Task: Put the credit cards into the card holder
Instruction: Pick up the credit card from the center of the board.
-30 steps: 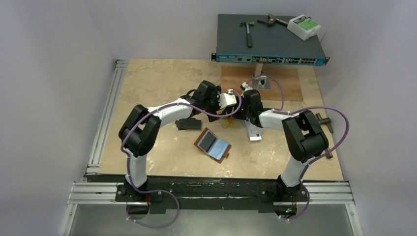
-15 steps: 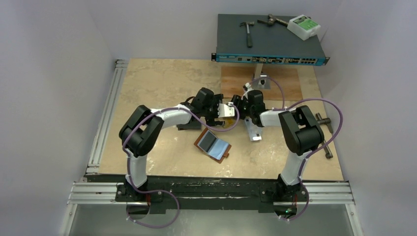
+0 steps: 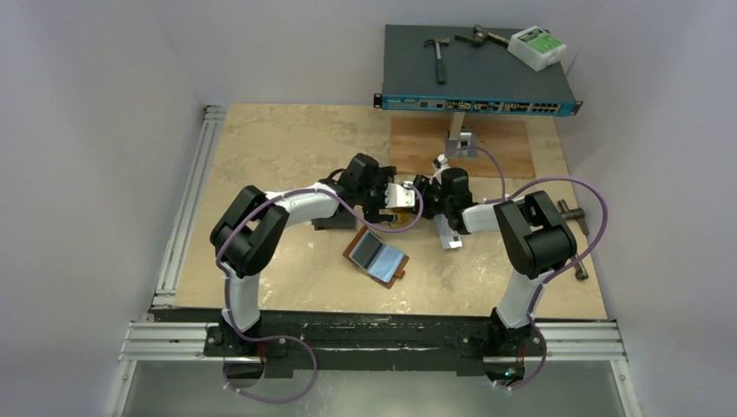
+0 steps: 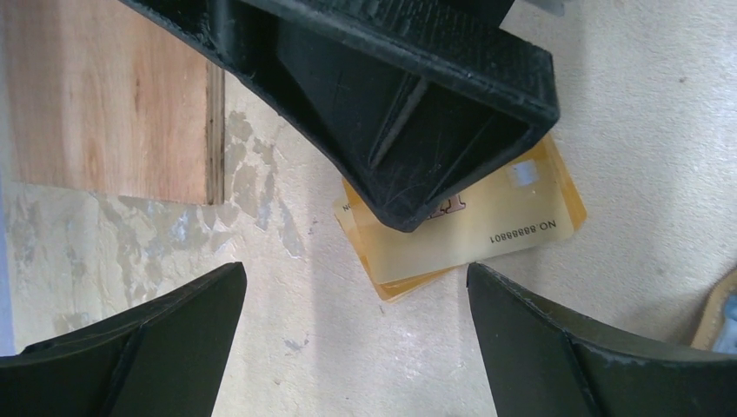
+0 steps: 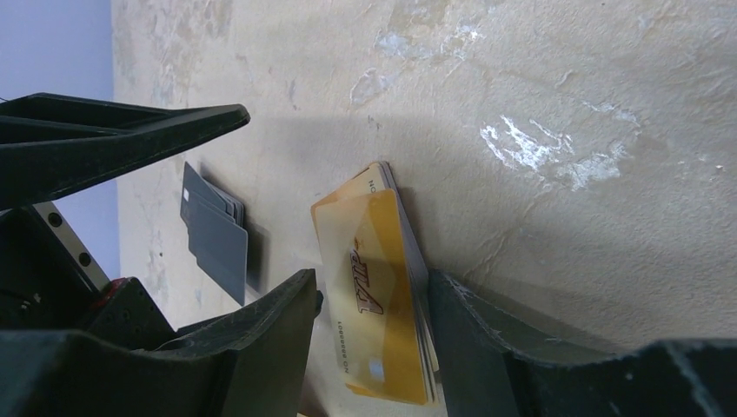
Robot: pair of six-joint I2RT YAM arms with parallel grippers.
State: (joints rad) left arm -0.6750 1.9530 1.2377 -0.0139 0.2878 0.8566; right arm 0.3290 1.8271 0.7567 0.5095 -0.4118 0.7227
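A stack of gold-orange credit cards [image 4: 487, 230] lies flat on the table, also showing in the right wrist view [image 5: 378, 295]. My right gripper [image 5: 372, 287] is open with a finger on each side of this stack; one of its fingers [image 4: 417, 113] covers the stack's upper left part. My left gripper [image 4: 356, 274] is open and empty, just short of the stack's near corner. Black cards [image 3: 333, 220] lie to the left, also in the right wrist view [image 5: 213, 234]. A silvery white card [image 3: 448, 233] lies to the right. The brown card holder [image 3: 378, 256] lies open, light blue inside up.
A network switch [image 3: 478, 87] stands at the back with a hammer [image 3: 439, 56], another tool and a white box [image 3: 537, 46] on it. A wooden board [image 3: 504, 148] lies in front of it. A metal tool [image 3: 575, 217] lies at the right edge.
My right gripper has dropped and moved slightly toward the front until its fingers sit either side of the gold stack. My left gripper has barely moved. The cards and holder have not moved.
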